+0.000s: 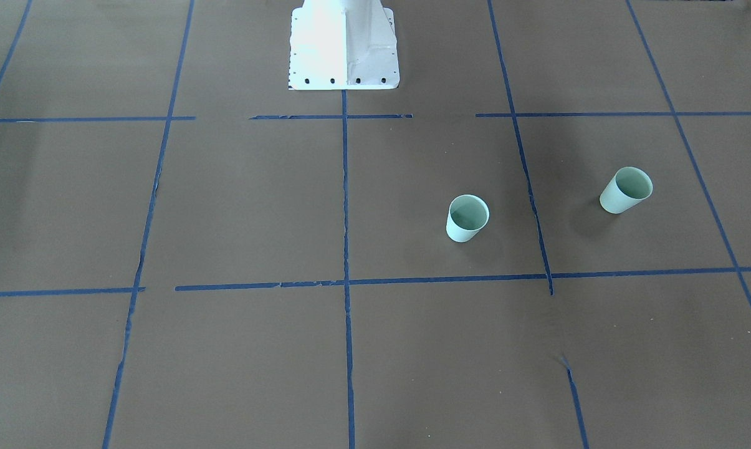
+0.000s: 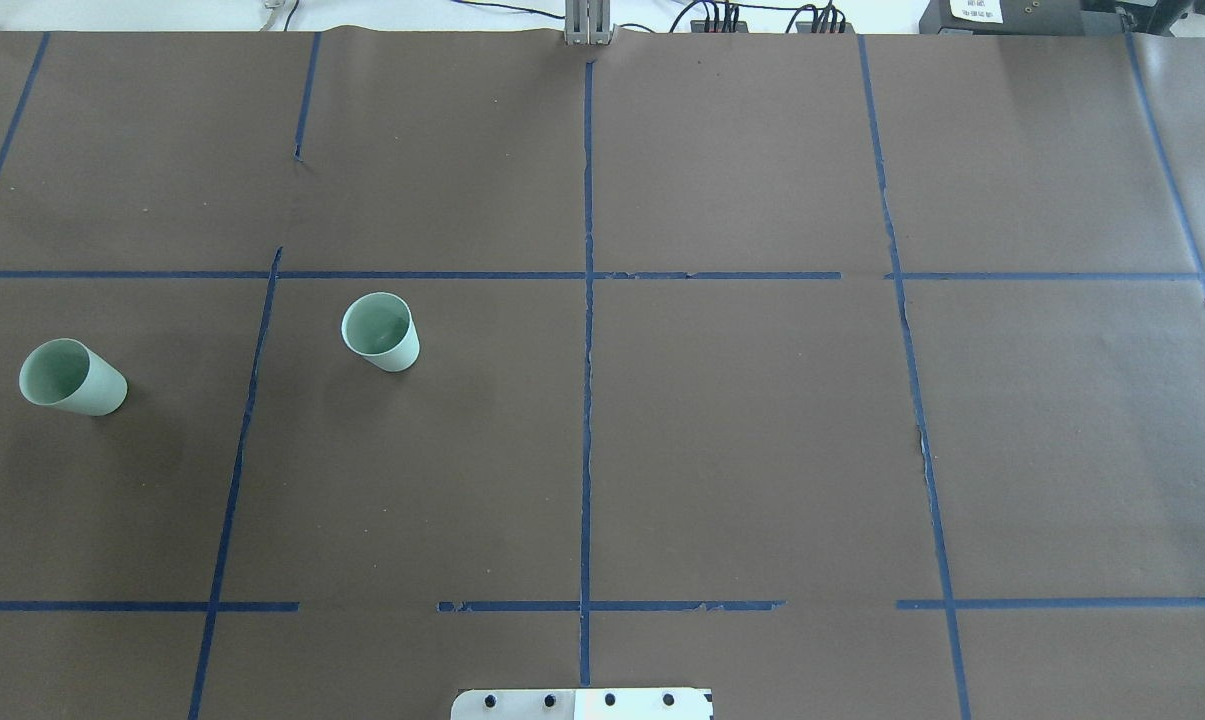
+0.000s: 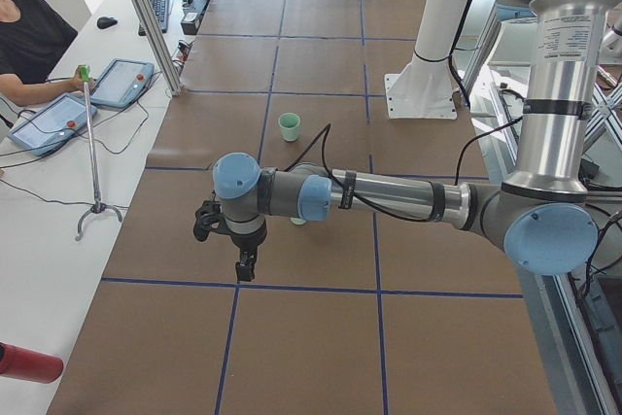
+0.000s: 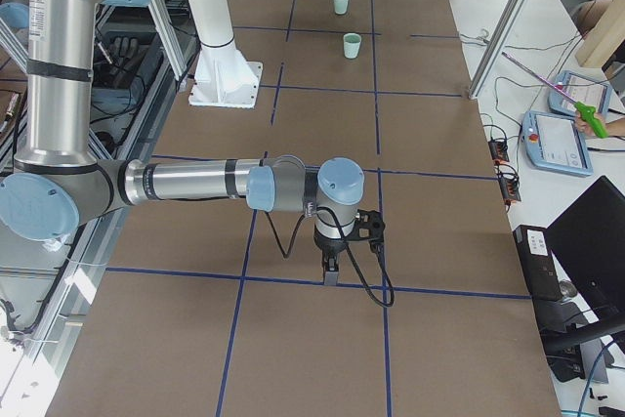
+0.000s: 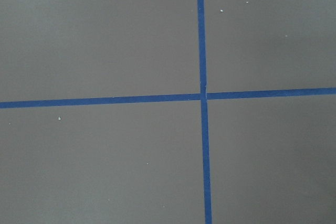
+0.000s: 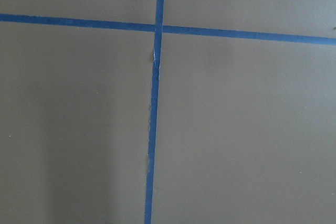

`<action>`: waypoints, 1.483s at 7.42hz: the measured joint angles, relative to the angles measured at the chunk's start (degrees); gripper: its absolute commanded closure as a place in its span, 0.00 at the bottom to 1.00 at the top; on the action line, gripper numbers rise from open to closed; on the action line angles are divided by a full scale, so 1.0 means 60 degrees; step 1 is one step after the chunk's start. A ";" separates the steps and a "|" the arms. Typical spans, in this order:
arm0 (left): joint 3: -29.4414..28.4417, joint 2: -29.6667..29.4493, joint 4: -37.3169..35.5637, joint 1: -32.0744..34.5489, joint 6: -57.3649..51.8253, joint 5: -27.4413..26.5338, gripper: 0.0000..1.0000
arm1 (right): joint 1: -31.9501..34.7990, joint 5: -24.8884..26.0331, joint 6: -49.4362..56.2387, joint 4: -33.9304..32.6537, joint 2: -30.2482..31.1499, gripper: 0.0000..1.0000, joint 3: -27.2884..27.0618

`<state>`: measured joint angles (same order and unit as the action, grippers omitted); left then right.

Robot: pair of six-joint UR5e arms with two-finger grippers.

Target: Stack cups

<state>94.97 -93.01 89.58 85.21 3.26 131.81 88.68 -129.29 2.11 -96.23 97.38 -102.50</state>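
Note:
Two pale mint-green cups stand upright and apart on the brown table, on my left side. One cup (image 2: 380, 331) (image 1: 467, 218) (image 4: 352, 45) (image 3: 289, 126) is nearer the middle. The other cup (image 2: 70, 377) (image 1: 626, 190) (image 4: 340, 3) is near the left end and is mostly hidden behind my left arm in the exterior left view. My left gripper (image 3: 245, 264) points down above the table, short of the cups. My right gripper (image 4: 330, 271) points down far from them. Both show only in side views, so I cannot tell whether they are open or shut. The wrist views show only tape lines.
The white robot base (image 1: 344, 50) (image 2: 582, 703) stands at the table's near edge. Blue tape lines (image 2: 587, 400) form a grid on the brown paper. Beside the table are tablets (image 3: 49, 123), a thin stand (image 3: 92, 143) and an operator.

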 measured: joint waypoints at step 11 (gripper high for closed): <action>0.0535 0.1559 0.4995 -0.3983 0.7024 -0.0013 0.00 | 0.0000 0.0000 0.0001 0.0009 0.0000 0.00 0.0004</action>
<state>98.18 -83.66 119.55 61.31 45.41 131.73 88.68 -129.29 2.11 -96.18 97.38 -102.48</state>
